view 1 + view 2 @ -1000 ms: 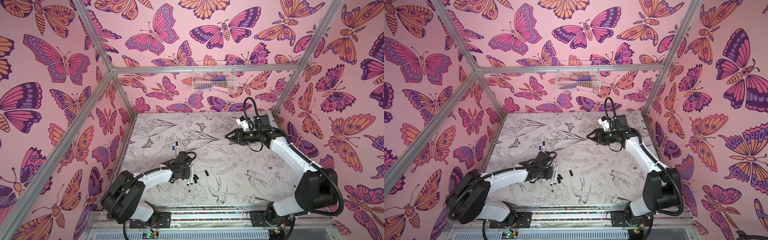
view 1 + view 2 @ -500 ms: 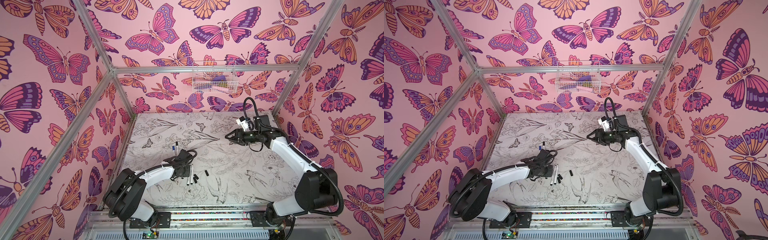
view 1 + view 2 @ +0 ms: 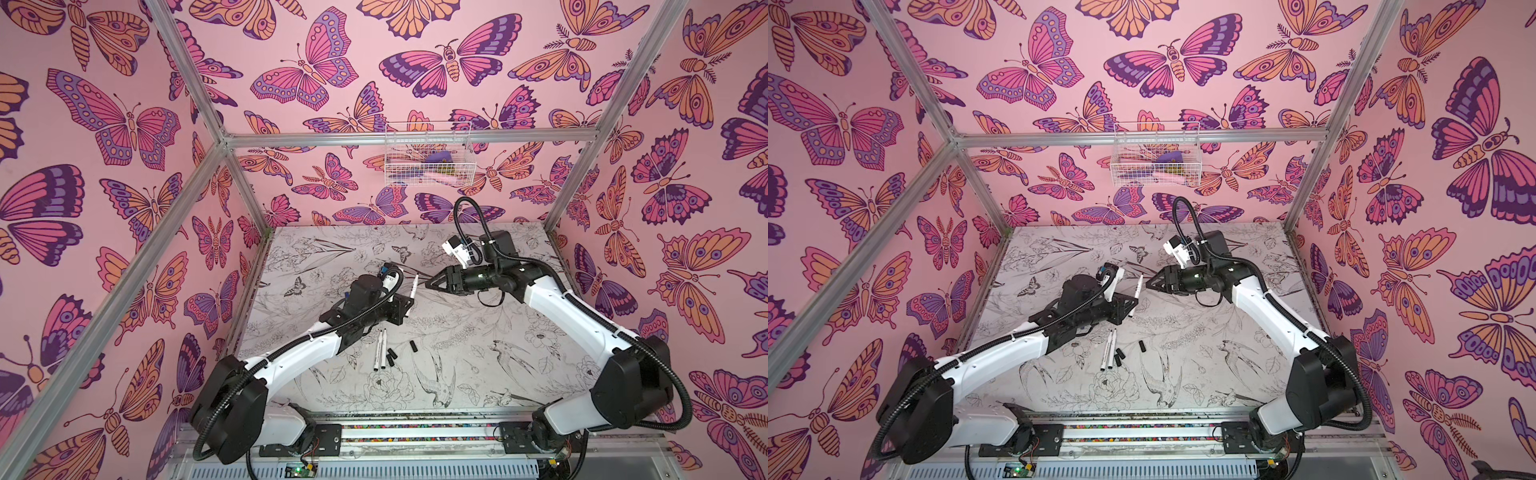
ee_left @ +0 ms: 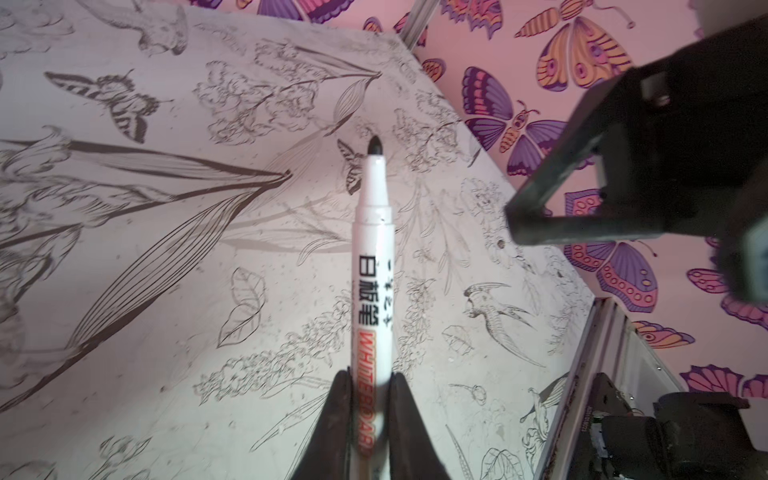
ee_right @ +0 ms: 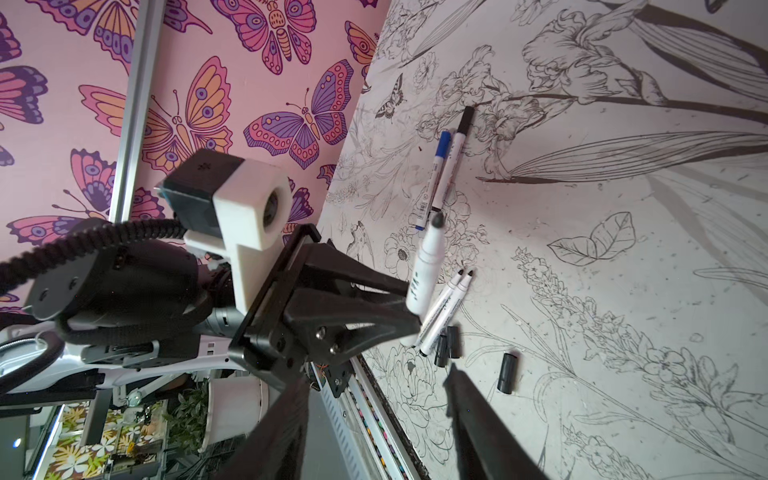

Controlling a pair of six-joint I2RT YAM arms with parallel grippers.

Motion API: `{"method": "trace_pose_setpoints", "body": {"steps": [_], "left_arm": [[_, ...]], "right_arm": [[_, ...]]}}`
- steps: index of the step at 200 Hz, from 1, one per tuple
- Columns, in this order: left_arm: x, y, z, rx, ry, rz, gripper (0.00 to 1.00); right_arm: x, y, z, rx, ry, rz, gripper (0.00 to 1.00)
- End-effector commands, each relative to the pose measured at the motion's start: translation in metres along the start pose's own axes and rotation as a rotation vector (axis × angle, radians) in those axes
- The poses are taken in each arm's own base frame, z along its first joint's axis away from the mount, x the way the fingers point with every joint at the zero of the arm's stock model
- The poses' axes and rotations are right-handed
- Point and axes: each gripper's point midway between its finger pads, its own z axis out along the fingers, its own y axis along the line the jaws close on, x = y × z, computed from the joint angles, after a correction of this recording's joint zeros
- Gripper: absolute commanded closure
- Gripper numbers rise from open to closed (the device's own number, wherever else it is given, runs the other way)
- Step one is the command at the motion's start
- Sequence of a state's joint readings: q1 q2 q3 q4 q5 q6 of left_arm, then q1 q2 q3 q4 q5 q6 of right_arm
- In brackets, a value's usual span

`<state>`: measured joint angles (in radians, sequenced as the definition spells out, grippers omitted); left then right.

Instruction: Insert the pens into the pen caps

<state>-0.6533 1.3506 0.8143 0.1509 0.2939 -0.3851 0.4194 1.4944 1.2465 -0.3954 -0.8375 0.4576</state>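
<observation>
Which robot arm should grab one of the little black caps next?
Right. The right gripper is open and empty, while the left gripper is shut on the uncapped white marker pen. The short black plastic caps lie loose on the table.

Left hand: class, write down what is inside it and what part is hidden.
The left hand clamps an uncapped white pen, black tip exposed. In the left wrist view its fingers cover the lower barrel and rear end.

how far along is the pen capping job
Done: two capped white marker pens lie together, one cap blue, one black. In hand: the left gripper is shut on an uncapped white pen; the right gripper is open, empty. Left: that pen, two uncapped pens and three loose black caps on the table.
</observation>
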Motion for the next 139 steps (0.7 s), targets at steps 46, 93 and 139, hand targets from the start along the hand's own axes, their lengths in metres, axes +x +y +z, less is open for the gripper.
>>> {"method": "trace_pose_setpoints", "body": {"steps": [46,93,139], "left_arm": [[-0.004,-0.032,0.004,0.119,-0.070,0.056,1.00],[-0.001,-0.031,0.004,0.110,-0.072,0.063,1.00],[-0.007,-0.032,0.006,0.115,-0.091,0.057,1.00]], "right_arm": [[-0.018,0.001,0.017,0.017,-0.020,-0.015,0.49],[-0.017,-0.011,0.027,0.035,-0.012,0.008,0.66],[-0.013,-0.009,0.031,0.034,0.001,0.010,0.66]]}}
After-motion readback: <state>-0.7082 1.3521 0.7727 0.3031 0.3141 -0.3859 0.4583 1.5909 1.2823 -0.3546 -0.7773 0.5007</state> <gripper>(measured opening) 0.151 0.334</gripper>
